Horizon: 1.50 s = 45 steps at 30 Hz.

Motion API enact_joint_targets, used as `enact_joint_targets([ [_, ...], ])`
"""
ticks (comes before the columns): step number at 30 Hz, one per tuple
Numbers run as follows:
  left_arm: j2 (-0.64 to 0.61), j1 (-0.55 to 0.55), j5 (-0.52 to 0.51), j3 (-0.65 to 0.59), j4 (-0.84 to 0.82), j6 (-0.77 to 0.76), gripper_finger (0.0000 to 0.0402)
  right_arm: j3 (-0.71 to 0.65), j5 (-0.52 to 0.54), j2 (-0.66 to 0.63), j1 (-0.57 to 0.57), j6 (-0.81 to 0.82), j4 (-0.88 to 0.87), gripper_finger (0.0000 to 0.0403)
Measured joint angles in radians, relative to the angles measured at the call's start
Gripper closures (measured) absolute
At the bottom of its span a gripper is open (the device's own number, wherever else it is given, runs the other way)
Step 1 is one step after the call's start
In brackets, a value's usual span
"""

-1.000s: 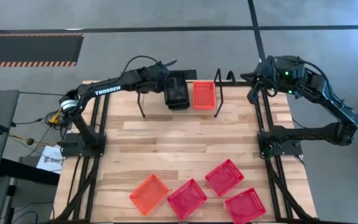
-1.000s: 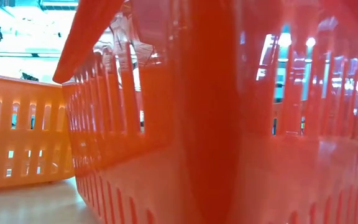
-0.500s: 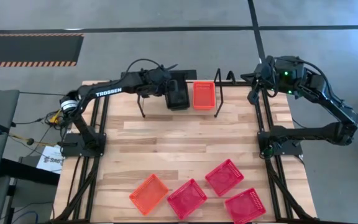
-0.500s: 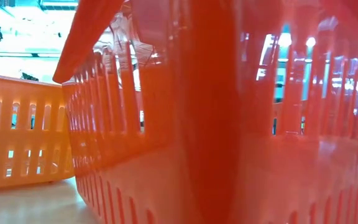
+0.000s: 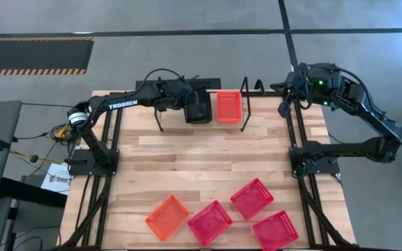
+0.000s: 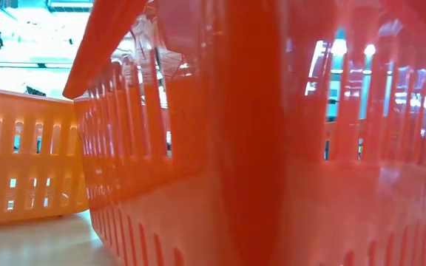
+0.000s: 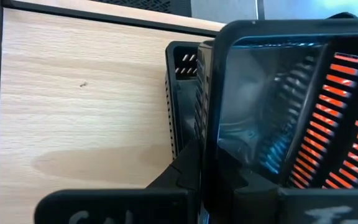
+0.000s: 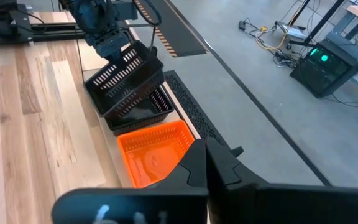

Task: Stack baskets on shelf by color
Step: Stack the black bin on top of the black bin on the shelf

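The left tool, clamped on a tilted black basket, lowers it onto black ones on the shelf beside one orange basket; four baskets wait on the worktop; the right tool, closed and empty, idles near the shelf's end.

Three red baskets and one orange basket are lying on the near part of the tabletop. On the one shelf, two black baskets are showing, one tilted above the other, beside another orange basket. Two arms are showing.
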Motion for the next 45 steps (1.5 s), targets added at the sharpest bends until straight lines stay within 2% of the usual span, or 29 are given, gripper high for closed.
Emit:
enact_joint_targets([
  [33,0.0,0.009,0.029,0.0,0.003,0.085,0.0401,0.0,-0.001,0.0,0.0,0.001,0.005,0.0398],
  [45,0.0,0.009,0.025,-0.001,0.07,0.167,0.0399,0.0,-0.001,0.0,0.0,0.0,0.005,0.0399],
])
